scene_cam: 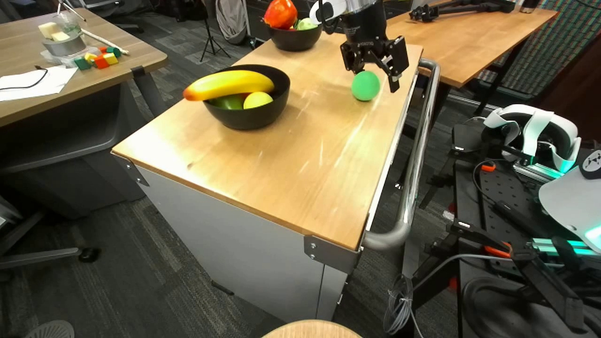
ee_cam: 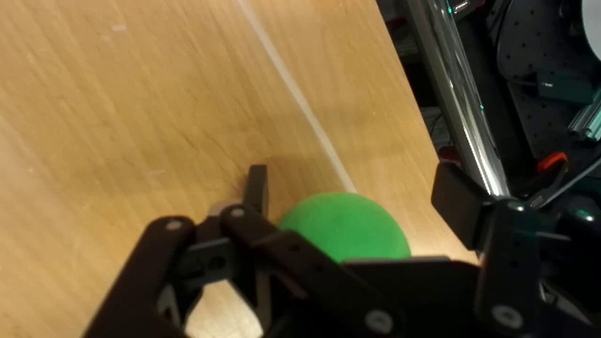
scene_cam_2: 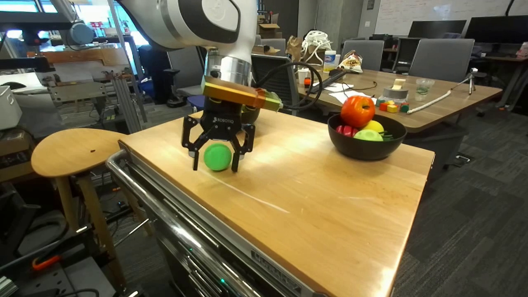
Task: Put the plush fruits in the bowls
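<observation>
Wrist view: The black gripper (ee_cam: 355, 197) straddles one smooth green plush fruit (ee_cam: 345, 225), round in all three views, on the scratched, wood-grained tabletop (ee_cam: 141, 103); its two fingers (ee_cam: 455, 202) stand apart, a gap showing beside the fruit. In an exterior view, we count two round, matte black bowls (scene_cam: 249, 121). Across one lies a banana (scene_cam: 230, 84), yellow and curved, its long axis running past the rim, reddish tip pointing away from the gripper; in with it we see a dark green fruit (scene_cam: 228, 102) and a yellow-green fruit (scene_cam: 258, 100). In an exterior view, the other bowl (scene_cam_2: 363, 149) holds at least four: a red-orange apple (scene_cam_2: 357, 111) on top, a red fruit (scene_cam_2: 346, 130), a yellow fruit (scene_cam_2: 373, 126) and a pale green fruit (scene_cam_2: 368, 135).
</observation>
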You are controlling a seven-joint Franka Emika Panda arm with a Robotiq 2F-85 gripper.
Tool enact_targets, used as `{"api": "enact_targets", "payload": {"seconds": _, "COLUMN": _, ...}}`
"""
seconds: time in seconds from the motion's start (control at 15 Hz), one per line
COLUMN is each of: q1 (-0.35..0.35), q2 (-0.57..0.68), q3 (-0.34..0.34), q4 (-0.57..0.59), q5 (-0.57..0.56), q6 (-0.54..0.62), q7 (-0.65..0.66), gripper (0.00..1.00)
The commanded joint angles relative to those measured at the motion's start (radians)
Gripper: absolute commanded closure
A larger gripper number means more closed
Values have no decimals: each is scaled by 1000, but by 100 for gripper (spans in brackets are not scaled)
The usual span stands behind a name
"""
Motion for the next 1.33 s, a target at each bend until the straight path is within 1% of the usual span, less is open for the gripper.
{"api": "enact_targets", "payload": {"seconds": 0.0, "q1": 22, "q2": -42, "q3": 8, "q4": -37, "q5": -63, "q6": 21, "q7": 32, "gripper": 44}}
{"api": "enact_targets", "payload": {"seconds": 0.13, "q1": 30, "q2": -58, "q3": 12, "q4": -42, "q5": -85, "q6": 26, "q7": 41, "gripper": 58}}
{"api": "enact_targets", "payload": {"seconds": 0.4, "q1": 51, "q2": -96, "q3": 22, "q4": -41, "q5": -125, "q6": 62, "q7": 92, "gripper": 89}}
{"api": "enact_targets", "payload": {"seconds": 0.47, "q1": 55, "q2": -101, "q3": 24, "q4": -38, "q5": -133, "q6": 59, "q7": 105, "gripper": 82}}
{"api": "enact_targets", "payload": {"seconds": 0.53, "q1": 61, "q2": -107, "q3": 27, "q4": -34, "q5": -137, "q6": 47, "q7": 120, "gripper": 54}}
{"api": "enact_targets", "payload": {"seconds": 0.6, "q1": 65, "q2": -110, "q3": 29, "q4": -30, "q5": -136, "q6": 43, "q7": 132, "gripper": 56}}
{"api": "enact_targets", "payload": {"seconds": 0.67, "q1": 70, "q2": -114, "q3": 33, "q4": -26, "q5": -133, "q6": 39, "q7": 145, "gripper": 54}}
{"api": "enact_targets", "payload": {"seconds": 0.8, "q1": 78, "q2": -113, "q3": 38, "q4": -18, "q5": -129, "q6": 37, "q7": 169, "gripper": 41}}
{"api": "enact_targets", "payload": {"seconds": 1.13, "q1": 95, "q2": -84, "q3": 52, "q4": -5, "q5": -141, "q6": 77, "q7": 238, "gripper": 1}}
{"api": "enact_targets", "payload": {"seconds": 1.27, "q1": 102, "q2": -64, "q3": 54, "q4": 2, "q5": -156, "q6": 97, "q7": 276, "gripper": 0}}
